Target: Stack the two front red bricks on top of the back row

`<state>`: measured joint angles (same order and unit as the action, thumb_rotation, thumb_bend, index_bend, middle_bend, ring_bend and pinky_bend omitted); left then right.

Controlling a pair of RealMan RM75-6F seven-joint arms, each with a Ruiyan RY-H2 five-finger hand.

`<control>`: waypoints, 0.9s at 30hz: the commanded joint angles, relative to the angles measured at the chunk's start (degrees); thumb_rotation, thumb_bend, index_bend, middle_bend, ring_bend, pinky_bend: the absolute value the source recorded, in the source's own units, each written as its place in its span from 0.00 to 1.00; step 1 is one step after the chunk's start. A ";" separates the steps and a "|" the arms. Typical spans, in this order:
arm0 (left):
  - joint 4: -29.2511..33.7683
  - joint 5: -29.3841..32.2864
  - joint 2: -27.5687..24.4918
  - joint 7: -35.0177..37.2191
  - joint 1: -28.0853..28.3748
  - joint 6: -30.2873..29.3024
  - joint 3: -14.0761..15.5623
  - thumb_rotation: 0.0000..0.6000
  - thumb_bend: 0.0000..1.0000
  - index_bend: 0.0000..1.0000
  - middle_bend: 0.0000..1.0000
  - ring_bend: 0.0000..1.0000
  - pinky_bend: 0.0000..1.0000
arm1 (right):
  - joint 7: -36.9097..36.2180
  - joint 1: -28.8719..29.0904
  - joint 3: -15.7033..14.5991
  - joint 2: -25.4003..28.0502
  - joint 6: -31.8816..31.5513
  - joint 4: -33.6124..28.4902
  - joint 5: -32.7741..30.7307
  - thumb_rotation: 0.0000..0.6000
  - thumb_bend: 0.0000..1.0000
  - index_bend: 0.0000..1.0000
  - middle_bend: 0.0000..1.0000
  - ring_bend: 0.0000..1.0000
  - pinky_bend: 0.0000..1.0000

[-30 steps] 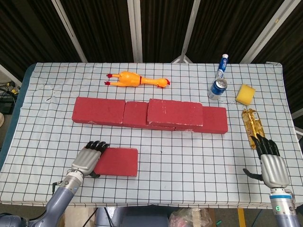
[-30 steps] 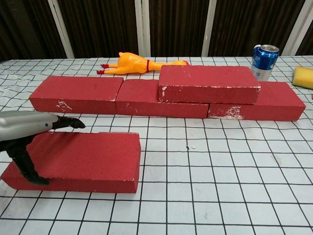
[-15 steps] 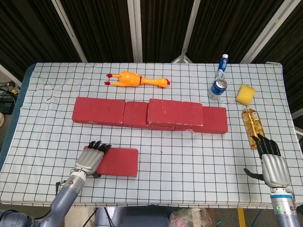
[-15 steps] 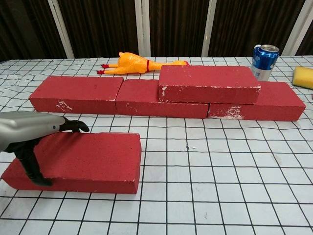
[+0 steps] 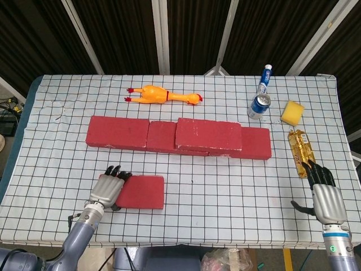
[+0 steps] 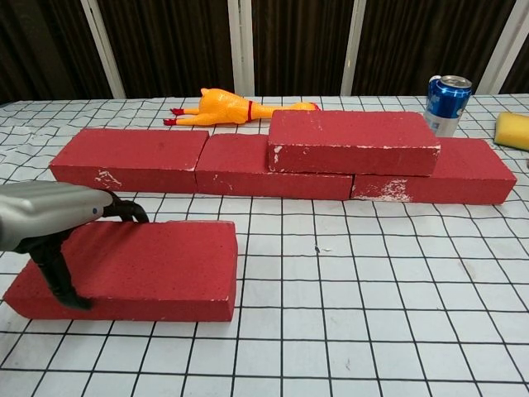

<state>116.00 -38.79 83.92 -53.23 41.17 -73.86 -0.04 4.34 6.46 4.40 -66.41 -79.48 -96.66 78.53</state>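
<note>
One red brick [image 5: 141,192] [image 6: 153,266] lies alone at the front left of the table. My left hand [image 5: 107,189] [image 6: 51,222] grips its left end, fingers hooked over the top and thumb [image 6: 56,281] on the near face. Behind it the back row runs left brick [image 5: 117,132] [image 6: 128,157], middle brick [image 5: 161,135] [image 6: 240,167], right brick [image 5: 256,143] [image 6: 463,172]. Another red brick [image 5: 208,134] [image 6: 351,141] lies stacked on the row's middle and right. My right hand [image 5: 326,199] is open at the front right, holding nothing, and the chest view does not show it.
A rubber chicken [image 5: 162,95] [image 6: 240,107] lies behind the row. At the back right stand a blue can [image 5: 259,106] [image 6: 446,102], a white tube [image 5: 265,78] and a yellow sponge [image 5: 292,112]. A golden packet [image 5: 299,150] lies just ahead of my right hand.
My left hand's fingers have curled further over the front brick's back edge, and the brick has shifted slightly under the grip. The right hand has drifted a little to the right.
</note>
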 commanded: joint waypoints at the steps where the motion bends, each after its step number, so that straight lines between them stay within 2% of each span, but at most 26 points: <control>1: 0.19 -0.95 -0.34 0.93 0.00 -0.46 -0.67 1.00 0.00 0.25 0.25 0.00 0.04 | 0.02 -0.01 0.01 0.00 0.05 -0.03 -0.05 1.00 0.16 0.02 0.00 0.00 0.00; 6: 2.00 -1.45 -2.95 2.86 0.61 -0.08 -3.04 1.00 0.00 0.26 0.25 0.00 0.04 | 0.08 0.04 -0.02 0.06 0.34 -0.13 -0.10 1.00 0.16 0.02 0.00 0.00 0.00; 12: 3.75 -0.84 -8.82 1.44 4.24 3.12 -6.20 1.00 0.00 0.27 0.26 0.00 0.04 | -0.07 0.01 0.27 0.04 0.41 -0.36 -0.67 1.00 0.16 0.02 0.00 0.00 0.00; 14: 3.27 1.04 -10.42 1.00 5.80 4.54 -7.62 1.00 0.00 0.27 0.26 0.00 0.04 | -0.17 0.00 0.30 0.08 0.42 -0.43 -0.66 1.00 0.16 0.02 0.00 0.00 0.00; 19: -1.47 10.42 -13.10 0.39 11.68 10.86 -12.06 1.00 0.00 0.27 0.25 0.00 0.04 | -0.17 0.00 0.56 0.14 0.61 -0.42 -1.33 1.00 0.16 0.02 0.00 0.00 0.00; 22: -5.25 14.93 -13.08 -0.09 14.98 13.48 -13.40 1.00 0.00 0.28 0.25 0.00 0.04 | -0.22 0.01 0.70 0.18 0.65 -0.44 -1.54 1.00 0.16 0.02 0.00 0.00 0.00; 27: -10.56 15.44 -12.16 2.18 17.63 16.84 -14.33 1.00 0.00 0.29 0.25 0.00 0.04 | -0.17 0.04 0.92 0.15 0.74 -0.26 -1.98 1.00 0.16 0.02 0.00 0.00 0.00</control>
<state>107.25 -23.87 71.58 -52.29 57.45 -58.80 -13.46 4.16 6.50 5.28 -66.26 -78.75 -96.95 76.59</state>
